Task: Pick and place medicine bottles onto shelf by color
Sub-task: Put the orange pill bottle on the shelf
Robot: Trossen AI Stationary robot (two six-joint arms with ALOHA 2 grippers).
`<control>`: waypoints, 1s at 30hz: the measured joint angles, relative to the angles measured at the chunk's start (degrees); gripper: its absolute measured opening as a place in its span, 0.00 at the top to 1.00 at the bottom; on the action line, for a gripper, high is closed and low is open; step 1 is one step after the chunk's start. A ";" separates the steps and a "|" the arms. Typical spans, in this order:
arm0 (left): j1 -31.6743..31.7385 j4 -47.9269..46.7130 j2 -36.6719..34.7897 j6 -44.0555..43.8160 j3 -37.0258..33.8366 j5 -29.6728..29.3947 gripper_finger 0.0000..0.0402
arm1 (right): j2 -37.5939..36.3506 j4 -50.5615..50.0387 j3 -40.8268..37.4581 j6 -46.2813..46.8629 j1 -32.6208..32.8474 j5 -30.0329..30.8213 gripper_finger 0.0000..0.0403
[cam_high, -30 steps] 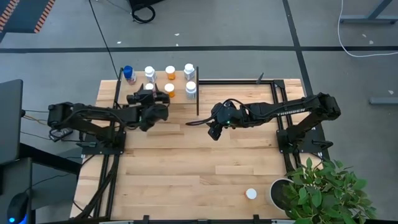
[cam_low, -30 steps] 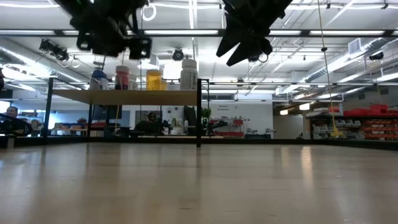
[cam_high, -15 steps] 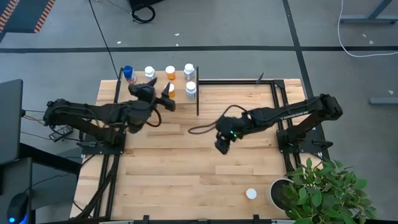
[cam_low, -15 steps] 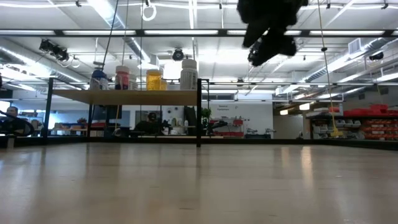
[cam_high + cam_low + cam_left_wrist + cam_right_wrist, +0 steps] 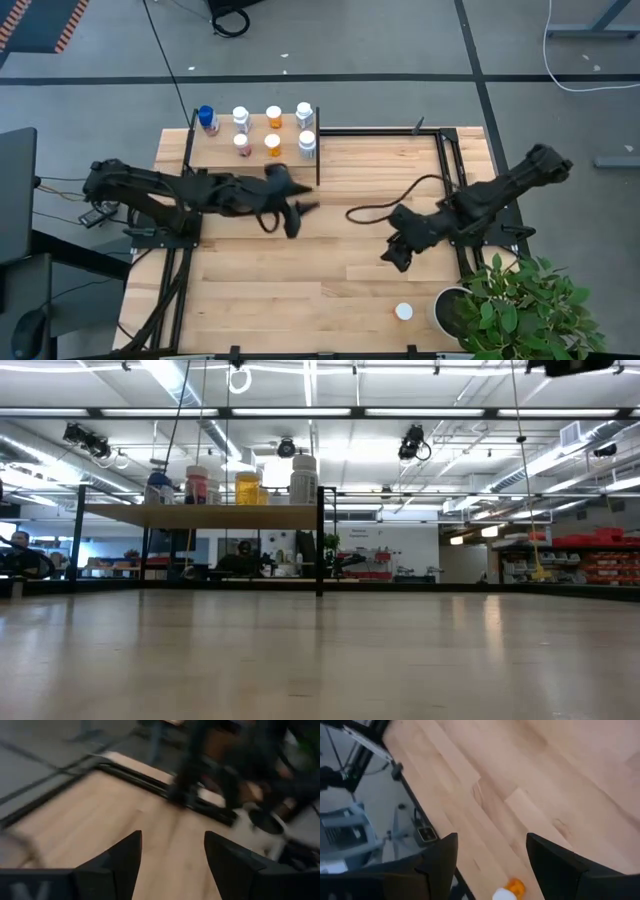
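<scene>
Seven medicine bottles (image 5: 272, 130) stand on the shelf (image 5: 215, 152) at the table's (image 5: 300, 280) far left corner, as I read the high view: a blue-capped one (image 5: 207, 119) at the left end, then white-capped ones with pinkish, orange and white bodies in two short rows. One more bottle (image 5: 403, 312), white-capped with an orange body, sits alone on the table near the front right edge, just beside a potted plant (image 5: 520, 305) whose pot overhangs that corner; the right wrist view catches the same bottle (image 5: 509, 890) between its fingers' tips, farther off on the planks. My left end effector (image 5: 296, 211) hangs over the middle of the table, in front of the shelf and clear of it, fingers apart and holding nothing; its wrist view shows bare planks between them. My right end effector (image 5: 394, 256) sits over the right half of the table, behind the lone bottle, fingers spread and empty too. A dark cable (image 5: 385, 205) loops across the planks behind the right arm. In the low view, the shelf (image 5: 205, 515) stands at the far left with four bottles showing along its top, and a person (image 5: 22, 555) sits in the room behind, at the left edge.
</scene>
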 joint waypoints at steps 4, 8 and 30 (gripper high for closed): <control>1.21 6.63 5.51 3.86 0.00 10.61 0.42 | -1.29 -1.05 0.02 -0.58 5.00 5.94 0.40; 2.24 14.89 10.88 3.97 0.00 20.60 0.39 | -0.76 -3.90 0.02 -1.27 8.63 5.83 0.38; 1.95 28.48 14.58 -14.44 -0.02 16.38 0.39 | 9.26 -4.67 0.44 -12.34 8.56 -16.87 0.27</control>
